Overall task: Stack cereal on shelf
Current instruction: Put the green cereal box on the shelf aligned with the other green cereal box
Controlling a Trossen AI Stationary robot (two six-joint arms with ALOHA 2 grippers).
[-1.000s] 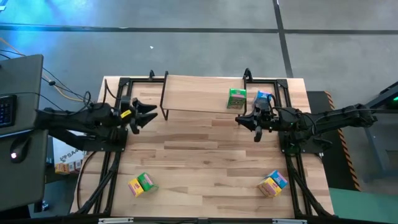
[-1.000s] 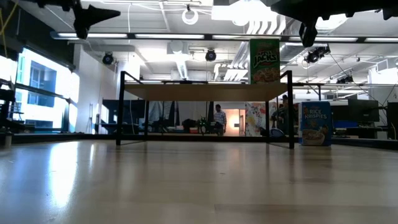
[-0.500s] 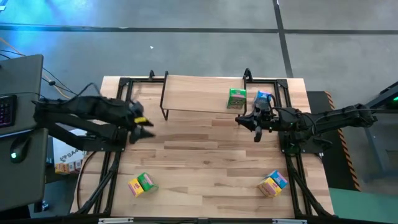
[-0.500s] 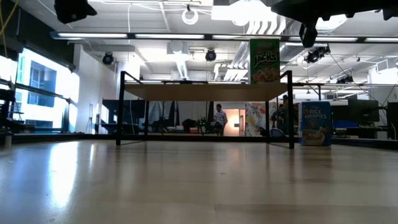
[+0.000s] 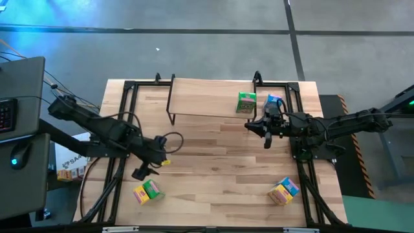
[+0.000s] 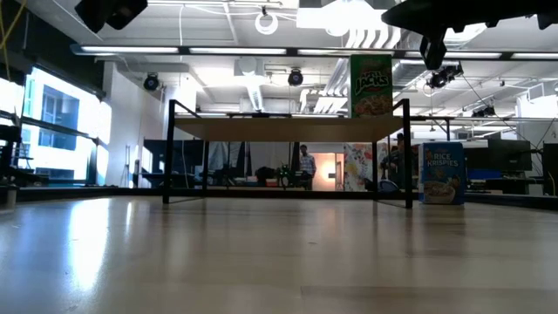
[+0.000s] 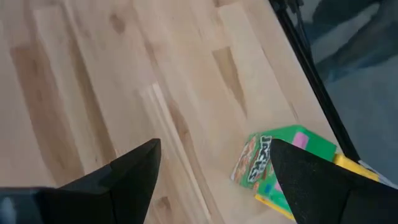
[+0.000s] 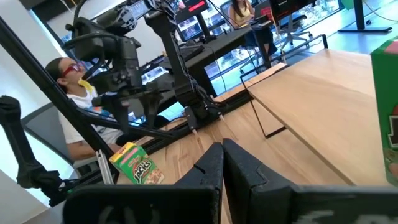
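Since a second ago the left claw has been swung from beside the shelf down over the bench, jaws spread wide and empty, with the green-and-yellow cereal pair just ahead of and below it. One green box is seen on the shelf; a blue box stands on the bench just behind the right claw, which hangs closed and empty. Most is judged left: that blue box, the near pair, and another pair well away from both claws.

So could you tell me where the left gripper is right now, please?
In the high view the left gripper hangs open over the table's near-left area, just above the green and yellow cereal boxes.
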